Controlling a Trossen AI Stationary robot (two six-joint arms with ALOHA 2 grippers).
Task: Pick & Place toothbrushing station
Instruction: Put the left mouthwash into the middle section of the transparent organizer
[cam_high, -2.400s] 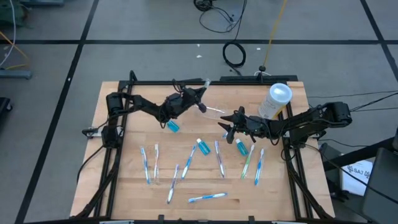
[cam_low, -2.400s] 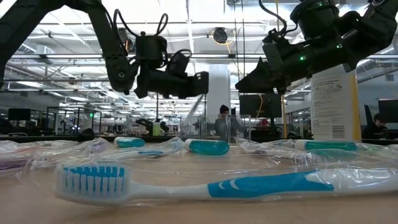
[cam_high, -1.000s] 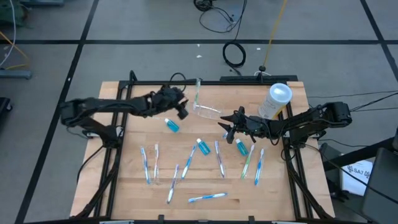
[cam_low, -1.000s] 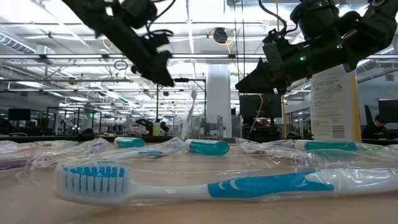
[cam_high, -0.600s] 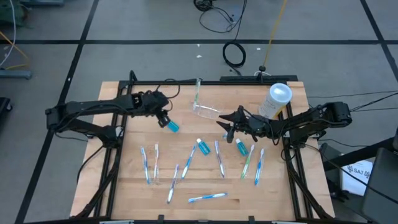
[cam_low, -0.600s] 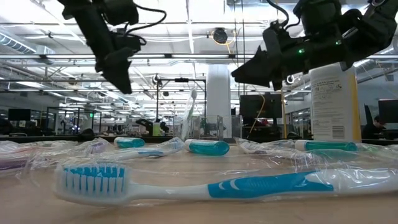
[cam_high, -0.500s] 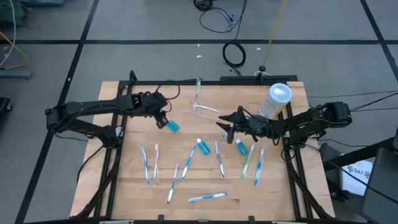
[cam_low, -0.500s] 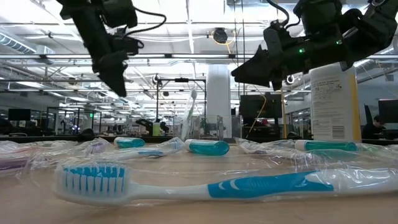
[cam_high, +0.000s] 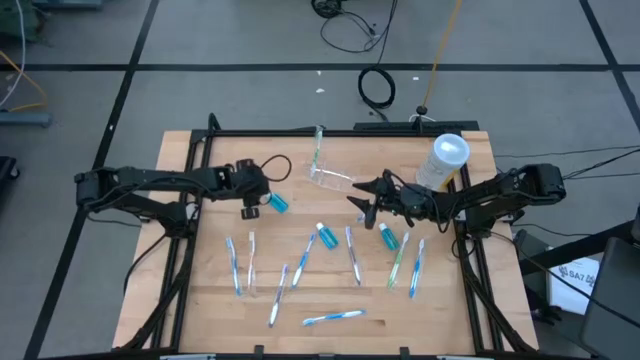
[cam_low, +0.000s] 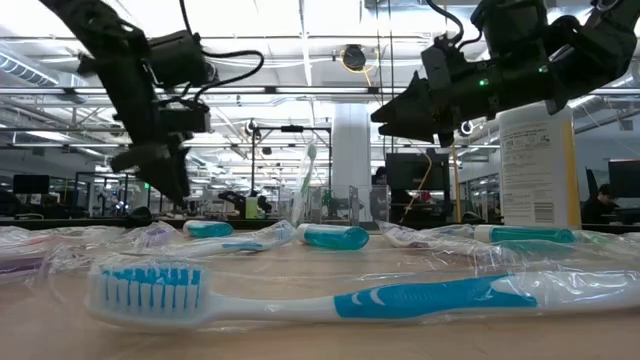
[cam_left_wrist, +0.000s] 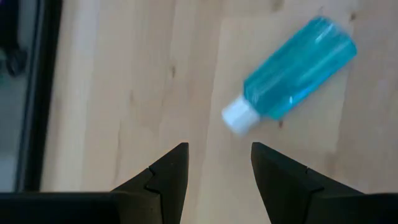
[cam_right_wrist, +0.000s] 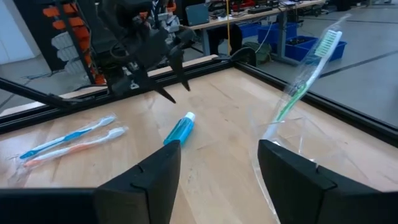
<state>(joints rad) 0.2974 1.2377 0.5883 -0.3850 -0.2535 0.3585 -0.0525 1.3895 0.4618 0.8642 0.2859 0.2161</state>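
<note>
Left gripper (cam_high: 250, 207) hanging low over the left part of the table (cam_high: 180, 260), fingers apart with nothing between them, just beside a small blue bottle (cam_high: 277, 203) lying on its side with the white cap toward the fingertips. Looks working rather than parked

Further right, toward the back middle of the table: toothbrushing station (cam_high: 331, 179), nearly colourless, standing on the wood with a green toothbrush (cam_high: 317, 147) propped upright in it and leaning toward the back edge. In the right wrist view, the same clear holder (cam_right_wrist: 277, 140) seen straight ahead past the fingers, brush head high above it

Right gripper (cam_high: 365, 200) just beside the station, raised off the table, jaws spread wide and empty, pointed at the holder. Whitish cylinder (cam_high: 443, 160) standing well behind, near the right back corner; loose wrapped toothbrushes (cam_high: 300, 262) scattered across the front

Judged step: approach for the pick, blue bottle not yet grasped. Next move likely calls for easing the left gripper down so the fingers straddle the bottle, then closing gently. Risk: thin slippery plastic, and the leaning brush apt to tip the holder if knocked
</note>
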